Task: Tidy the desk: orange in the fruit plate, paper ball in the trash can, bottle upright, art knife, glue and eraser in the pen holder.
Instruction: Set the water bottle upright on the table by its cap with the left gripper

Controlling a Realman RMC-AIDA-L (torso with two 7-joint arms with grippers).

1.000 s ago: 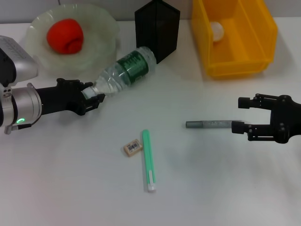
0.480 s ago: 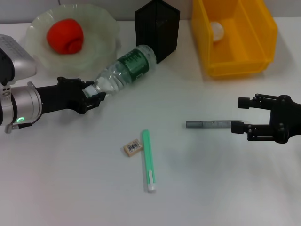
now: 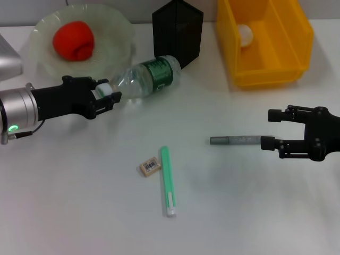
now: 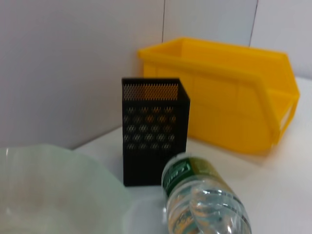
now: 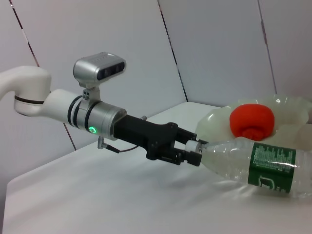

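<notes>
White cap of the bottle [image 3: 151,78] gripped in the left pincer [image 3: 109,95], body slanting toward the pen holder [image 3: 177,33].

bottle [image 5: 265,163] green label print illegible, eraser [image 3: 150,166] label barcode unreadable

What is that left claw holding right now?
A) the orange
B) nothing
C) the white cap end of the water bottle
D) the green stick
C: the left claw is closed on the cap end of the bottle, which lies on its side in front of the pen holder.
</notes>
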